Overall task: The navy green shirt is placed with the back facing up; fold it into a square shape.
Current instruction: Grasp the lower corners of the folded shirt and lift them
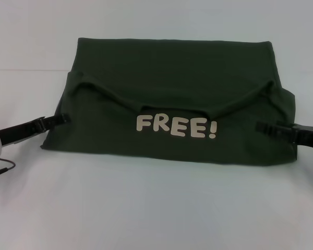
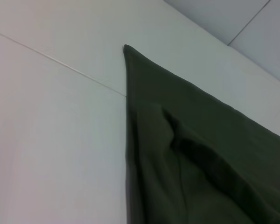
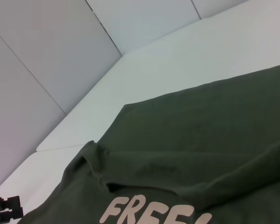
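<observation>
Navy green shirt [image 1: 172, 99], dark olive, lying across the middle of the white desk [image 1: 156, 208] in a wide, roughly rectangular fold; the near portion is turned over onto the rest, so that the cream letters "FREE!" [image 1: 176, 126] face upward near the front edge; above the lettering a curved ridge of doubled cloth runs from one side to the other, and beyond it the plain fabric lies flat to a straight far edge; the right side bulges slightly outward, the left side runs nearly straight; left claw [image 1: 62, 119], black, reaching in low from the left border and meeting the shirt's left edge level with the lettering; whether its fingers are wide, narrow or pinching cloth cannot be told; right claw [image 1: 261, 127], black, reaching in from the right border, its tip over the cloth at the shirt's right edge at about the same level; its state likewise cannot be told; left wrist view: a pointed corner of the shirt [image 2: 196, 154] on the pale desk [image 2: 56, 140], with a dark fold running along it; right wrist view: the shirt [image 3: 200, 140] with the tops of the letters [image 3: 154, 212], pale walls beyond the desk [image 3: 186, 60]
</observation>
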You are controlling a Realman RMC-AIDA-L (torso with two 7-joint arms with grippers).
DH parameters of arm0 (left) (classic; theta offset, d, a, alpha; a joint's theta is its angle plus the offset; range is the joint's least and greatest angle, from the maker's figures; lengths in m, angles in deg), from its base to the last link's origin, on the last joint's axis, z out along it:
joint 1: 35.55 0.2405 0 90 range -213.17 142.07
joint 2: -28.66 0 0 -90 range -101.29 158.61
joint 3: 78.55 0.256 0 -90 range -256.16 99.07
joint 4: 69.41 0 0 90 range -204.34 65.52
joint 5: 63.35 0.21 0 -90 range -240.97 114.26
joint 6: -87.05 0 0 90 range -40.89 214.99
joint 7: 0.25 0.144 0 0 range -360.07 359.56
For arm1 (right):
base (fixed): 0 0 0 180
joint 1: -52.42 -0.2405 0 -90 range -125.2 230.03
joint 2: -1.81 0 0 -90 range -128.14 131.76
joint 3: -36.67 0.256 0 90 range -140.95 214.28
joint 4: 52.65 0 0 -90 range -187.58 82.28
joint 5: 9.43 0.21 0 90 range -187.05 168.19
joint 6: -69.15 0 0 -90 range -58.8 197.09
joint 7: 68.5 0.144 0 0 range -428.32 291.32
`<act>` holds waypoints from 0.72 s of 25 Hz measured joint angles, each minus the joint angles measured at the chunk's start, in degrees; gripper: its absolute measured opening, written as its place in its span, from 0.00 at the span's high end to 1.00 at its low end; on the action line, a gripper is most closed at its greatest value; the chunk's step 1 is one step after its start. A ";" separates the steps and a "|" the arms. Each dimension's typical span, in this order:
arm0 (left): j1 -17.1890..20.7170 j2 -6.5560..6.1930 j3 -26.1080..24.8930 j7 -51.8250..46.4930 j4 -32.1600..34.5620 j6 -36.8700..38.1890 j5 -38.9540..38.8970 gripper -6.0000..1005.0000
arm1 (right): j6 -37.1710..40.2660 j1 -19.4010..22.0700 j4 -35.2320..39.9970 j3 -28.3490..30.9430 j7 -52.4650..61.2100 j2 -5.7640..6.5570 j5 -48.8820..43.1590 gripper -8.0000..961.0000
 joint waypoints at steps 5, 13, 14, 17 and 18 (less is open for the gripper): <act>0.18 0.04 0.16 0.03 -0.09 -0.17 0.00 0.07 | -0.01 -0.06 -0.03 -0.13 0.00 -0.09 0.00 0.02; 0.17 0.41 0.29 0.64 -0.19 -0.22 0.00 0.07 | -0.05 -0.08 -0.05 -0.44 0.00 -0.18 0.00 0.02; 0.18 0.41 0.29 0.73 -0.19 -0.22 0.00 0.07 | -0.05 -0.08 -0.05 -0.57 0.00 -0.18 0.00 0.02; 0.22 0.50 0.29 1.14 -0.21 -0.22 -0.01 0.07 | -0.05 -0.13 -0.06 -0.84 0.00 -0.24 0.00 0.02; 0.22 0.54 0.29 1.21 -0.34 -0.22 0.00 0.07 | -0.05 -0.15 -0.06 -0.87 0.00 -0.27 0.00 0.02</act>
